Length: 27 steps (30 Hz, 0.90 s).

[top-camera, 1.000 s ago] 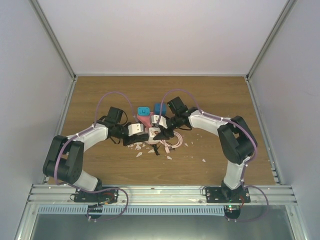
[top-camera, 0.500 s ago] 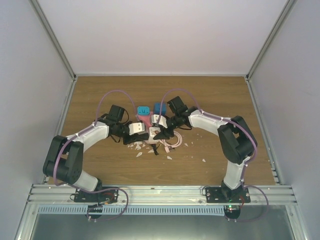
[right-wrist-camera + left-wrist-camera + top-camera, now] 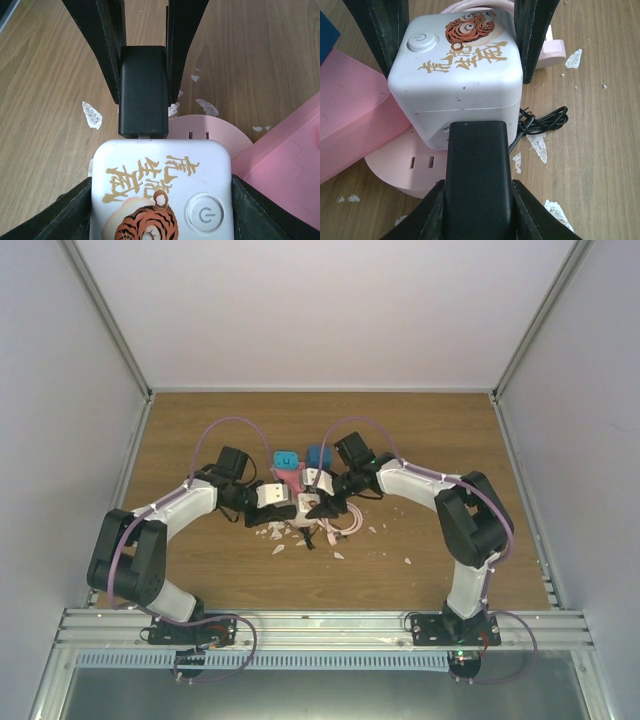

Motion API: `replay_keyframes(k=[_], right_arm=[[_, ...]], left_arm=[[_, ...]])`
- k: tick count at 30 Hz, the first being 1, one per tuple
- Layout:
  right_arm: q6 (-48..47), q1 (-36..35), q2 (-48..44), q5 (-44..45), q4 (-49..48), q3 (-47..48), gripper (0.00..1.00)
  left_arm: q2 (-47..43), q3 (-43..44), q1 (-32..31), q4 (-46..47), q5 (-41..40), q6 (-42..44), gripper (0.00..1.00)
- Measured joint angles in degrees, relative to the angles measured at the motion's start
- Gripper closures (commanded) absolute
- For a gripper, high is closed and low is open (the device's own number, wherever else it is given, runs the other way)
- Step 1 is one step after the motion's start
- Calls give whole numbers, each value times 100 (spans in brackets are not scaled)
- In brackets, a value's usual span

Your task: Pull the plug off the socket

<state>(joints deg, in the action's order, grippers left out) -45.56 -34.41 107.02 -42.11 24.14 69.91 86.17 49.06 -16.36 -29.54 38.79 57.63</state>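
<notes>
Two sets of jaws, both engaged.

Left jaws: clamped on the flanks of the plug (image 3: 477, 170), a black block gripped along most of its length.

Right jaws: clamped on opposite sides of the cube (image 3: 455, 75), which is white with a tiger print and a power button on top.

Plug: seated in the cube's side face.

Cube: stands on the socket (image 3: 415, 167), a round pink base with slot marks, lying mid-surface between the two arms. Whether cube and socket are joined cannot be told.

Step in hand, as judged: parting plug from cube.

- Method advised: draw the left jaws straight back along the line of the prongs, level with the surface and without twist.
- Counter-hold: the right jaws should hold the cube fast, since a light cube would likely follow the pull.
- Risks: the cube may tip or drag the socket along. The cord (image 3: 545, 120), black and bunched just beside the plug, may snag.

Surface: wood-grain board (image 3: 450, 430).

- Chips (image 3: 537, 147): pale, scattered near the work.
- Pink block (image 3: 350, 110): just beside the cube, overlapping the socket's edge.
- Light-blue item (image 3: 287, 461) and darker blue one (image 3: 319, 454): beyond the jaws, kind unclear.

Room: pale walls (image 3: 330, 310) on three sides. A metal rail (image 3: 320, 625) at the near edge carries both arm bases.
</notes>
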Motion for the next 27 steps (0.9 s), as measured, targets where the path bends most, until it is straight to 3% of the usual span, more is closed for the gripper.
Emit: replay_keyframes(k=[19,27], right_arm=[[31,184,52,457,9,59,99],[33,184,26,461,31,61,87]], left_arm=[[-59,348,529,-752,138,656,86],[-321,444,710,-986,321,758,85]])
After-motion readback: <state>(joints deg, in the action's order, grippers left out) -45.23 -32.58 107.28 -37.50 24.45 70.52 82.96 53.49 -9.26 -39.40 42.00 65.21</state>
